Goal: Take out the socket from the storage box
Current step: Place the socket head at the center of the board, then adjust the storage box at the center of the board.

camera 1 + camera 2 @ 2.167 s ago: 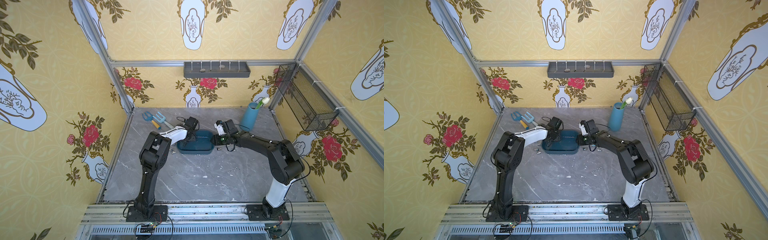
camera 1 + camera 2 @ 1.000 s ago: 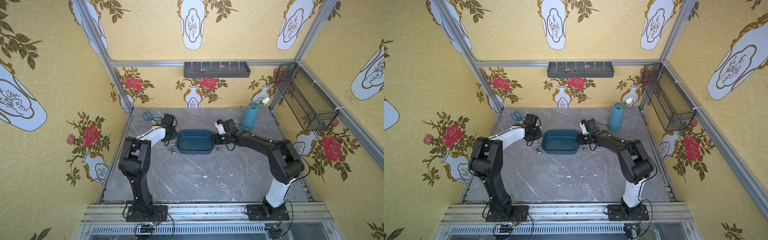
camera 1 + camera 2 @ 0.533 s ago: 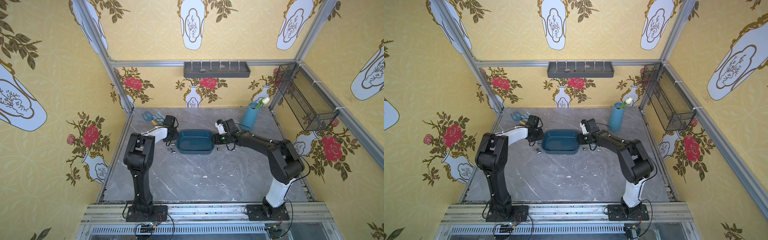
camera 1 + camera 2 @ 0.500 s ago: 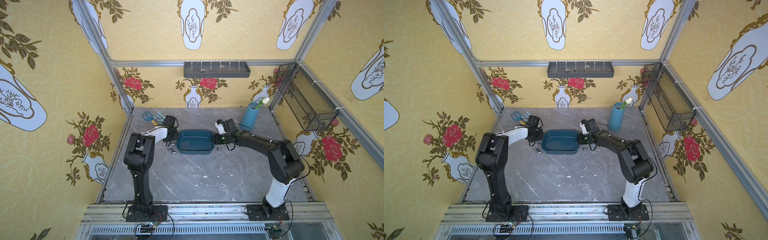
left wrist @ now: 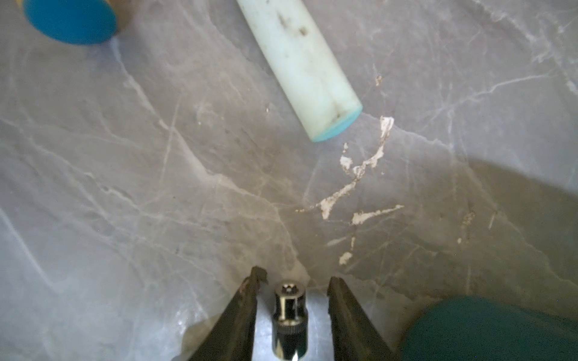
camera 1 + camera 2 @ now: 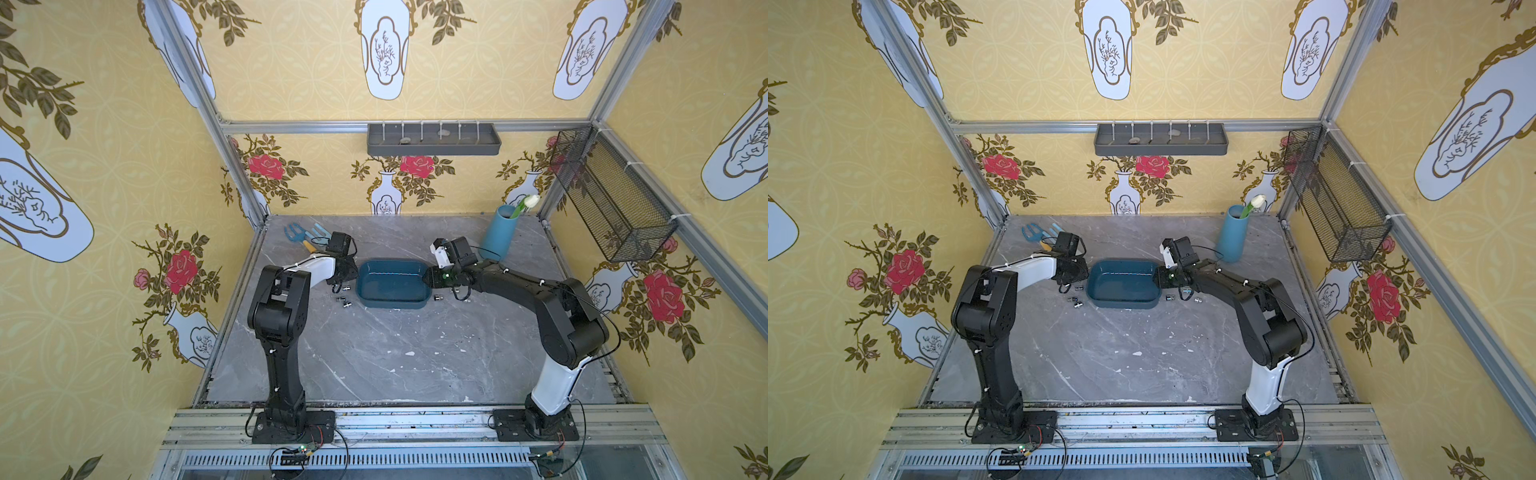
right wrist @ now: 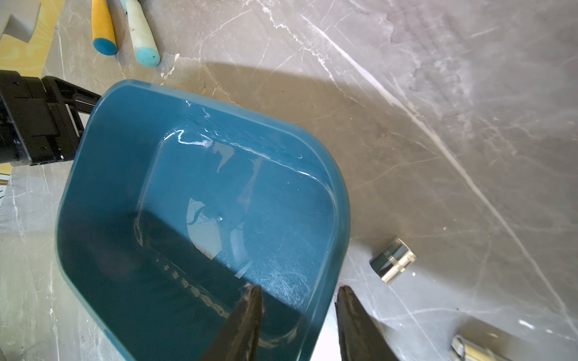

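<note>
Flanking a socket (image 5: 290, 309), the left gripper (image 5: 297, 276) stands parted. The right gripper (image 7: 299, 289), also parted, straddles the box (image 7: 200, 187) wall.

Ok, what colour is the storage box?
The storage box is plain dark teal-blue, clearest in the right wrist view.

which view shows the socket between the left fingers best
Left wrist: the socket sits close and sharp between the open fingers. Top views show only a speck by the box; right wrist misses it.
</note>
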`<state>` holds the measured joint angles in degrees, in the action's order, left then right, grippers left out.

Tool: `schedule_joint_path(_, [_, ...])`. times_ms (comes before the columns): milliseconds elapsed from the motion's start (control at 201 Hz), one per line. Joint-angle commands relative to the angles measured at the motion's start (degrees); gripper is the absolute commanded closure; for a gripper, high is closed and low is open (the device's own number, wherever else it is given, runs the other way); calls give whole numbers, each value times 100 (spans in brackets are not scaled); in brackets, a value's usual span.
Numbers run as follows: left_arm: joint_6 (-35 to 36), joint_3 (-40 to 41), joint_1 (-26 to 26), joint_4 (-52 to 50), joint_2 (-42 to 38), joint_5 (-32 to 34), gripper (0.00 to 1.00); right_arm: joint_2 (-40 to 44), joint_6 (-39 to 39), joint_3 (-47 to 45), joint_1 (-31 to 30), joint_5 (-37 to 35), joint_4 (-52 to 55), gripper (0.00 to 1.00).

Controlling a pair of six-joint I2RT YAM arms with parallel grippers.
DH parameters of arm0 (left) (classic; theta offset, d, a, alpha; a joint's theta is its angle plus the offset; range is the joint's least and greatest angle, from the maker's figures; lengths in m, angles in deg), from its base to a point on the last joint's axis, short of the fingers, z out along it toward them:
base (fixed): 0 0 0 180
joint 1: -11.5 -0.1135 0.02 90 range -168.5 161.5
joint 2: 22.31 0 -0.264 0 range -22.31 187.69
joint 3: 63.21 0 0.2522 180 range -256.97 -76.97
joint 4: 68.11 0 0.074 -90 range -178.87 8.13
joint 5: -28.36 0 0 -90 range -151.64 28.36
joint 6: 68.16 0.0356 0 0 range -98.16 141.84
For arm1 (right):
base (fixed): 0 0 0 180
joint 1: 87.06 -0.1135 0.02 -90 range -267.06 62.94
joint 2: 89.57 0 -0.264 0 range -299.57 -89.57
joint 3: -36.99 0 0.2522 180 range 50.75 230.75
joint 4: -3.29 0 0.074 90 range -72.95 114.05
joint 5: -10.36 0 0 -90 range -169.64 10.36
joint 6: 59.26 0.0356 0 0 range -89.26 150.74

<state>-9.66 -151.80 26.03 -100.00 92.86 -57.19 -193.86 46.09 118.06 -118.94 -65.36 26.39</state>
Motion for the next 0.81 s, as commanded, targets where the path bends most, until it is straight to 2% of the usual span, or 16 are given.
schedule_joint_path(0, [4,35,-7,90,-110,-54,57,32,5,37,-3,-57,40,56])
schedule_joint_path(443, [143,-7,-4,-344,-1079,29,53,38,11,62,-3,-40,32,56])
schedule_joint_path(802, [250,54,144,-534,-1799,-810,44,-12,12,205,-3,14,92,56])
